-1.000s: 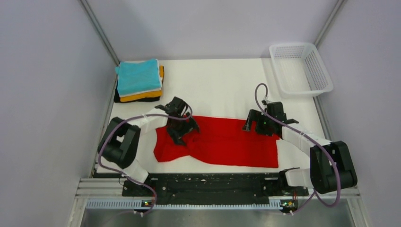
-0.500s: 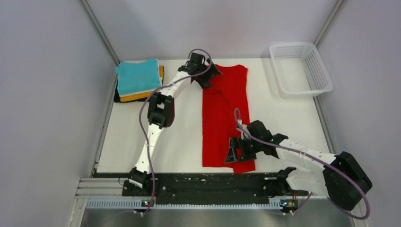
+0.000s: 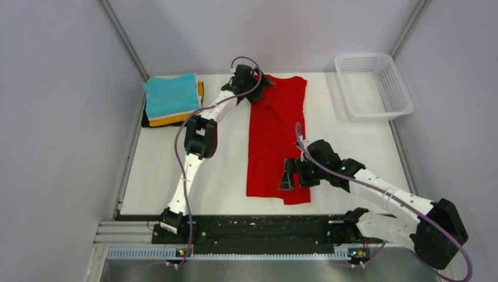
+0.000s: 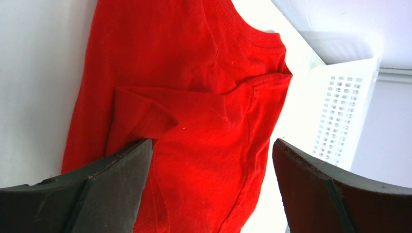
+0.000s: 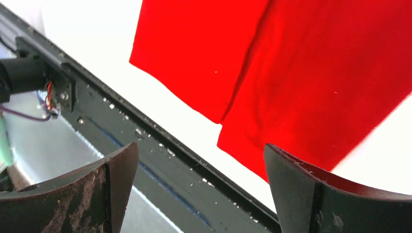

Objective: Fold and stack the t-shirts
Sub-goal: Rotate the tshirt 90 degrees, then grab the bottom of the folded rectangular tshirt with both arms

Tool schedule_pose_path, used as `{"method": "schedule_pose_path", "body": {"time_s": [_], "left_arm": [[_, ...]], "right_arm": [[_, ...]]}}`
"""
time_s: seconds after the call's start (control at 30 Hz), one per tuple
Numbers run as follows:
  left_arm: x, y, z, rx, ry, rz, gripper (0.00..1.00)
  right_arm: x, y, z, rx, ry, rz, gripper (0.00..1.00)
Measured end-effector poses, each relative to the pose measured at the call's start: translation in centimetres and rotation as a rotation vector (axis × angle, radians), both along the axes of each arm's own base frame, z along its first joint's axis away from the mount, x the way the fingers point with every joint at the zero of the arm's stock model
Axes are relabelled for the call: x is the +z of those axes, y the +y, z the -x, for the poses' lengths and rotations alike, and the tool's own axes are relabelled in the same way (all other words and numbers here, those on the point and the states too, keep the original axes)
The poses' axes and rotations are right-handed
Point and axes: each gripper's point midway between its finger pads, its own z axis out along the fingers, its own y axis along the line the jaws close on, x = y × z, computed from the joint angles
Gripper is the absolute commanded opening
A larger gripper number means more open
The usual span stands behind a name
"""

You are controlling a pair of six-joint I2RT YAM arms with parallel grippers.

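White counter (image 3: 223,176) now carries the red shirt (image 3: 273,141) swung lengthwise, twelve to six; my left claw (image 3: 257,89) at collar and right claw (image 3: 288,176) at hem are spread, empty. I'd halve it next.

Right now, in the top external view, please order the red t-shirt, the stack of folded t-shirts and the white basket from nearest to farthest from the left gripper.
1. The red t-shirt: right at the left gripper, which is at its far end.
2. The stack of folded t-shirts: in the far left corner.
3. The white basket: in the far right corner, beyond the shirt.
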Motion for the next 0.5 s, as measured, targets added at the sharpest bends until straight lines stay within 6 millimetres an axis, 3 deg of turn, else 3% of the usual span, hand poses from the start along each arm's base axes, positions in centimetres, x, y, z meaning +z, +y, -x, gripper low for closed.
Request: {"method": "schedule_pose_path", "body": {"time_s": [0.17, 0.3, 0.43, 0.5], "left_arm": [[0.3, 1.2, -0.5, 0.006, -0.024, -0.034, 0.99], [1.2, 2.5, 0.2, -0.004, -0.026, -0.096, 0.99], [4.3, 4.1, 2.8, -0.026, -0.028, -0.159, 0.99], [7.3, 5.0, 4.1, -0.031, -0.058, -0.191, 0.99]], "right_arm": [[0.6, -1.1, -1.7, -0.083, -0.06, 0.056, 0.99], [0.9, -2.7, -3.2, -0.184, -0.096, 0.097, 0.99], [1.5, -5.4, -4.9, -0.353, -0.125, 0.121, 0.99], [1.6, -6.4, -5.2, -0.41, -0.141, 0.118, 0.99]]}}
